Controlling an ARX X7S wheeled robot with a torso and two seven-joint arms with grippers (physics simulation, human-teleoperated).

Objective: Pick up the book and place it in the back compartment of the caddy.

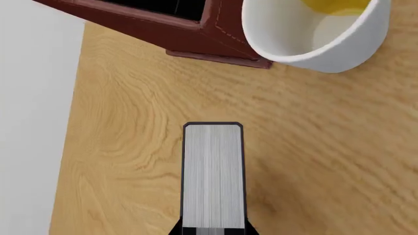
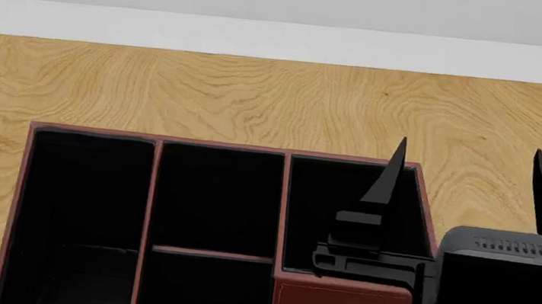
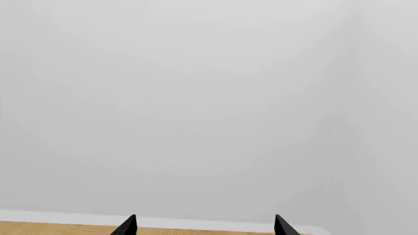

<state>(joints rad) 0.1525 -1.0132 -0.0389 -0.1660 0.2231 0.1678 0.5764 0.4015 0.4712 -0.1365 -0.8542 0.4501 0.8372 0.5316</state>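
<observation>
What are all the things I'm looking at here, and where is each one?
book: one, pale grey-white with fine lines, held between the left gripper's fingers above the table
caddy: one, red-brown rims, black sections, on the table
back compartment: one, black, middle section behind the crossbar, nothing in it
cup: one, white, something yellow inside, beside a caddy corner
table: one, light wood grain
wall: pale grey, with a white baseboard
left gripper: one, black, mostly out of frame
right gripper: one, black, fingers spread, raised at the caddy's right end
</observation>
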